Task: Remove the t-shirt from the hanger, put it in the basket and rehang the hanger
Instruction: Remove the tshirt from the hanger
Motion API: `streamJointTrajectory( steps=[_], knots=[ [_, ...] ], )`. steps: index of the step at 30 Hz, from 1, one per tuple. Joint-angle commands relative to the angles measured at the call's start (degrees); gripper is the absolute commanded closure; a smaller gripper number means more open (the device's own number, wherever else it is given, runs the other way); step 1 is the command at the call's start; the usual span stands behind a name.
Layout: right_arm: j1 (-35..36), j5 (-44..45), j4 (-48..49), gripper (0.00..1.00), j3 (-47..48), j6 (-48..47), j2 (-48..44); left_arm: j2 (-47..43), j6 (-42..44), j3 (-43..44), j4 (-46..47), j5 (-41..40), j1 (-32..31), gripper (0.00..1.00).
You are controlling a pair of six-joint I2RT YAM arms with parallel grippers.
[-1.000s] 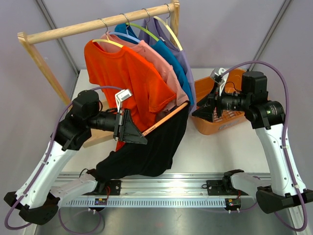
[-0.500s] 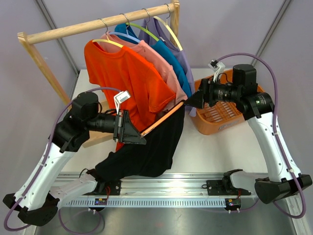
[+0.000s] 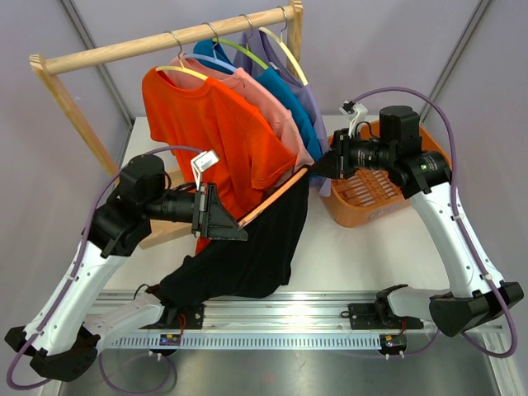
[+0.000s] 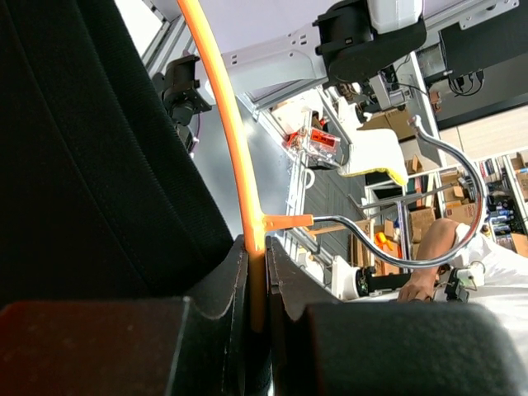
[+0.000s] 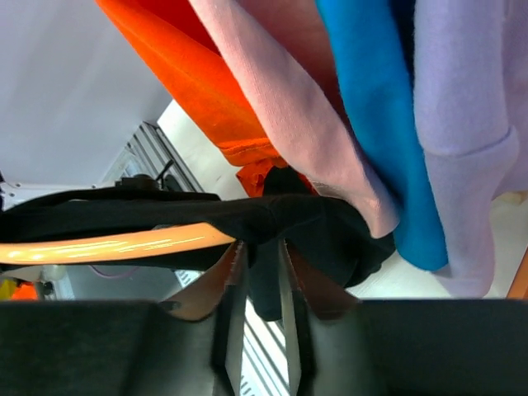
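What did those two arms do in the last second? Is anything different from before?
The right gripper swung left, away from over the orange basket, to the far end of the orange hanger, where it now pinches the black t-shirt. The left gripper stayed clamped on the hanger, and the hanging shirts look as before.

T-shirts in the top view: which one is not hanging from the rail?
The black t-shirt, draped on the orange hanger clamped in the left end effector. The other shirts hang from the wooden rail.
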Motion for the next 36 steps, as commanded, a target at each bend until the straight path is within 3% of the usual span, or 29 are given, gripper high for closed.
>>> streamJointTrajectory(
  steps=[1, 2, 3, 7, 11, 13, 14, 15, 17, 20, 30, 36],
  knots=[
    [0.51, -0.49, 3.58, 0.78, 1.75, 0.04, 0.94, -1.71, -1.23, 0.62, 9.46, 2.29, -0.30, 1.00],
    [0.51, -0.58, 3.84, 0.83, 1.84, 0.13, 1.38, -1.80, -1.84, 0.45, 9.90, 2.46, -0.21, 1.00],
    [0.59, -0.49, 4.10, 1.00, 2.19, 0.13, 1.99, -1.80, -2.11, 0.10, 10.86, 2.81, -0.30, 1.00],
    [0.51, 0.12, 4.55, 1.00, 3.24, -1.26, 2.79, -1.98, -3.08, -1.22, 12.72, 3.69, -0.21, 1.00],
    [-0.54, 7.40, 2.09, 1.00, 5.00, -6.01, 3.22, -3.73, -4.74, -2.89, 14.12, 6.85, -0.30, 1.00],
    [-2.29, 12.06, 1.12, 1.00, 4.30, -9.16, 3.23, -6.45, -8.77, -6.30, 20.86, 12.12, -0.47, 1.00],
    [-2.91, 13.21, 1.12, 1.00, 3.60, -9.79, 3.31, -7.50, -15.23, -7.63, 24.81, 13.09, -0.47, 1.00],
    [-3.53, 14.96, 1.21, 1.00, 1.68, -10.32, 3.14, -8.56, -18.77, -8.77, 32.94, 14.93, -0.47, 1.00],
    [-4.58, 16.46, 2.00, 1.00, -0.44, -10.67, 2.79, -9.45, -23.63, -9.66, 36.27, 16.00, -0.56, 1.00],
    [-5.29, 19.10, 3.32, 1.00, -4.31, -13.31, 3.14, -8.48, -24.96, -6.61, 36.27, 17.49, -0.65, 1.00],
    [-6.61, 21.13, 5.95, 1.00, -12.30, -16.92, 7.01, -0.58, -36.46, 8.43, 52.06, 19.25, -0.74, 1.00],
    [-7.23, 19.20, 7.54, 1.00, -13.45, -17.53, 8.06, 0.66, -39.46, 10.99, 55.69, 18.02, -0.74, 1.00]
  ],
)
